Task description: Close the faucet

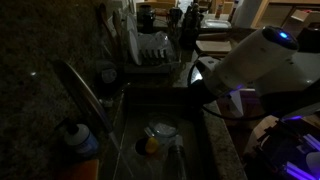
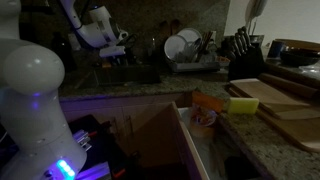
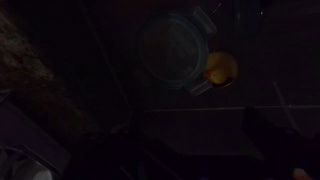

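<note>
blue-capped bottle (image 1: 76,136) nearest, on the left counter. just beside it the faucet (image 1: 80,88) arches over the sink (image 1: 190,152), where a bowl (image 1: 160,129) lies. arm (image 1: 262,58) at right, no contact with the faucet seen. claw (image 2: 117,38) too dim: apart or together, cannot tell. judged step: approach. next move calls for finding the handle, not discernible here.

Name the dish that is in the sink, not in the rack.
The round clear bowl, lying flat in the sink beside a yellow object; the pale dishes stand upright in the rack.
</note>
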